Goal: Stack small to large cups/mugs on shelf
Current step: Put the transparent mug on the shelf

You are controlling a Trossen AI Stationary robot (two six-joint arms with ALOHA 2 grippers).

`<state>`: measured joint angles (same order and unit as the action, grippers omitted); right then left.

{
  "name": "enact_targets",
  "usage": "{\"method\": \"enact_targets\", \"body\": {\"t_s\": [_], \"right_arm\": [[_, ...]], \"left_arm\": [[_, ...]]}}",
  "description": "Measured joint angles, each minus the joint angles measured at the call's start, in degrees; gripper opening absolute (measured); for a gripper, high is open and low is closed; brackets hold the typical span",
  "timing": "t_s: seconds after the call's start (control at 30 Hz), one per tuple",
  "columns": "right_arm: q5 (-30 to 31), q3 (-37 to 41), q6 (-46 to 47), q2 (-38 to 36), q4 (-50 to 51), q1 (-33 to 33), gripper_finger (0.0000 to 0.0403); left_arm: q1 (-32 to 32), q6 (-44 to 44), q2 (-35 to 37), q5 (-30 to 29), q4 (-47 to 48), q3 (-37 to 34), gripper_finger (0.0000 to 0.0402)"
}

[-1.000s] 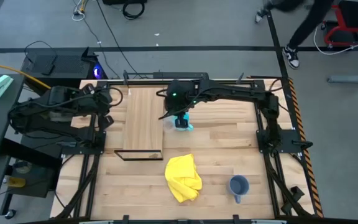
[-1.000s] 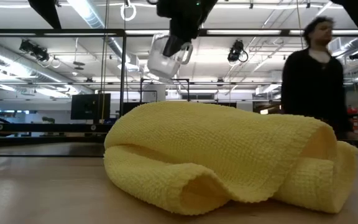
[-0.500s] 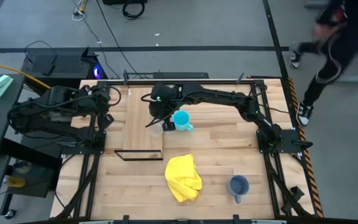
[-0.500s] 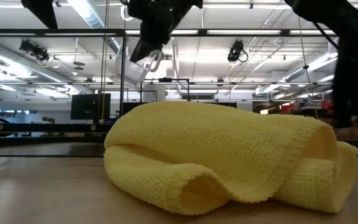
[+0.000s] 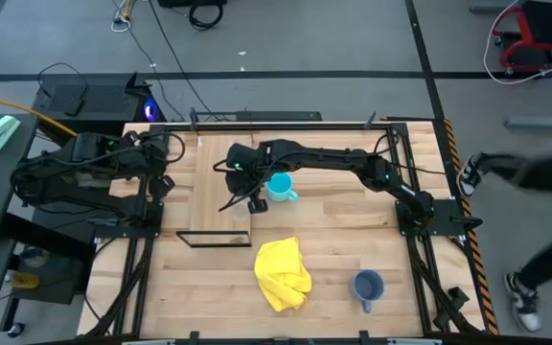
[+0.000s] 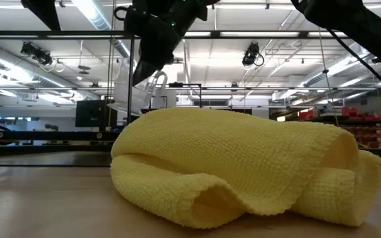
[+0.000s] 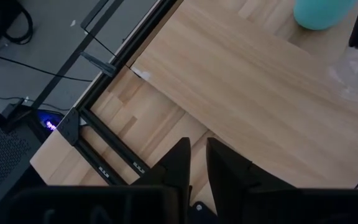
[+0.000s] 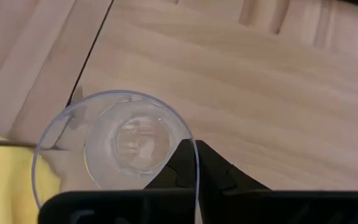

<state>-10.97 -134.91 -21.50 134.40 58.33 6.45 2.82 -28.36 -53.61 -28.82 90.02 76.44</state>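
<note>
Clear plastic cup is hanging pinched by its rim in my right gripper, fingers closed on it, over the shelf near its edge beside the cyan mug. I'm worrying it's sitting tilted; releasing like this could tip it off. Left gripper is idling nearly closed, empty, beside the table's corner.

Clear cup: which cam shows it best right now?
Right wrist view: the clear cup sits large at the lower left, rim pinched by the right gripper over the shelf. High view hides it under the arm; low view shows a faint glimpse; left wrist only a blur.
</note>
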Motion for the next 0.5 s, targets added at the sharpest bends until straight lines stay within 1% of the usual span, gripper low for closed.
{"method": "enact_targets", "body": {"t_s": [0.5], "right_arm": [[-1.6,0.3,0.4,1.0,-3.2,-0.5,0.0]], "left_arm": [[0.0,0.0,0.0,-0.1,0.0,0.0,0.0051]]}}
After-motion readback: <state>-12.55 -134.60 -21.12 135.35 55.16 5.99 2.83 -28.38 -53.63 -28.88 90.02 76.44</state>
